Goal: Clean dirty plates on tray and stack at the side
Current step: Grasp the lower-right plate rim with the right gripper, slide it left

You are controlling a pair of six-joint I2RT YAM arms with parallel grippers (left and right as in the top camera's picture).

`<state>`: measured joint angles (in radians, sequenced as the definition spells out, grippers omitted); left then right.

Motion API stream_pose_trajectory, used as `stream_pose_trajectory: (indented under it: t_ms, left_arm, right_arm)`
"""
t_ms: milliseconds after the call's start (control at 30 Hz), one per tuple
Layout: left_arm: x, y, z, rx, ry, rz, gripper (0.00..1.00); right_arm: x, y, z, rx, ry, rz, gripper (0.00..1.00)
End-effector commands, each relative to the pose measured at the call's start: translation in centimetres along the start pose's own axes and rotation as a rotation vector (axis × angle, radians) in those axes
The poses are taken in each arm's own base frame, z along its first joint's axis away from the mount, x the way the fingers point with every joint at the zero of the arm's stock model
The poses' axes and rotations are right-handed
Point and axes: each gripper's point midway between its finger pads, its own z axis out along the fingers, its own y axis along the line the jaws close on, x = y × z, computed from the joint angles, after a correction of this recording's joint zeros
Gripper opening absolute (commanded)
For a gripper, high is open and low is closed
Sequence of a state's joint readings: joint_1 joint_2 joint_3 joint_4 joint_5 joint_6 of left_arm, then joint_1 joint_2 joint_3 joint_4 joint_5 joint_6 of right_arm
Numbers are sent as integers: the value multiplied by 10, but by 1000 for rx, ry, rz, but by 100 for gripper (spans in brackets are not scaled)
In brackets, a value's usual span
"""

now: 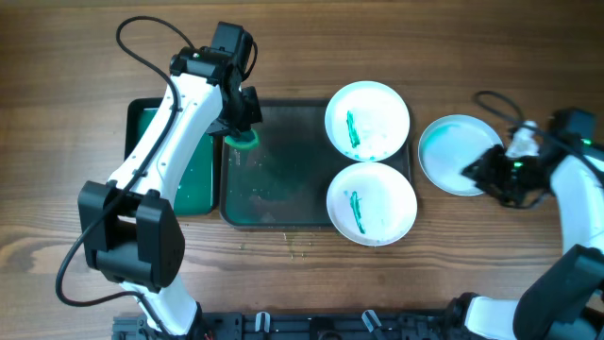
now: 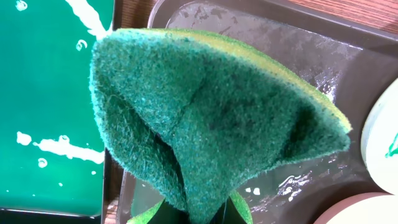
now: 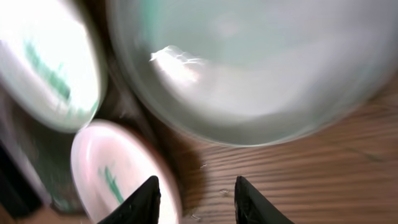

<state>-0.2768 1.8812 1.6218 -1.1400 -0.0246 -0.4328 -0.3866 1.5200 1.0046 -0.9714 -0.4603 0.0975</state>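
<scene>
Two white plates with green streaks (image 1: 367, 118) (image 1: 371, 203) lie on the right end of the dark tray (image 1: 283, 194). A third plate (image 1: 445, 151), faintly teal, rests on the wood to the right of the tray. My right gripper (image 1: 479, 172) is at that plate's near right edge. In the right wrist view it (image 3: 196, 200) stands open over bare wood, with the plate (image 3: 249, 68) just ahead. My left gripper (image 1: 242, 121) is shut on a green sponge (image 2: 211, 118) above the tray's far left corner (image 2: 298, 50).
A smaller black tray with a green inside (image 1: 160, 161) sits against the dark tray's left side. The tray's floor looks wet. Cables run over the table at the far left and far right.
</scene>
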Motion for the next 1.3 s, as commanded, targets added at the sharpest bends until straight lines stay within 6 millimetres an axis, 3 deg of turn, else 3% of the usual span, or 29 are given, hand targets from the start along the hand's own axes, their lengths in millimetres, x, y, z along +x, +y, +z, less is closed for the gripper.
stream_pose_trajectory:
  t_ms: [0,133,267,367,567,767,900,1000,1067,1200,1267]
  left_arm:
    - [-2,-3,-1,10,-3,-14,4]
    - [0,-3,-1,10,2,-14,4]
    - [0,-3,-1,9,5,-14,4]
    - [0,-3,-1,9,5,-14,4]
    - [0,-3,-1,9,5,-14,4]
    - [0,-3,-1,9,5,-14,4]
    - [0,-3,-1,9,5,-14,4]
    - [0,-3,-1,9,5,-14,4]
    - [0,-3,-1,9,5,-14,4]
    - [1,-3,-1,8,6,-14,4]
    - [0,-3,-1,9,5,-14,4]
  right_arm:
    - [31,38,27,-58,102,-225,39]
    - [43,37,50,120,135,-298,39]
    - [52,46,67,138,177,-366,36]
    - [54,30,76,234,210,-352,34]
    - [59,21,83,261,251,-339,30]
    - [69,26,84,258,286,-358,19]
    - [74,26,84,267,304,-361,4]
    - [77,26,83,270,311,-335,4]
    - [82,35,83,234,323,-344,4]
    - [96,75,83,183,303,-385,4]
    - [102,110,91,157,255,-382,4]
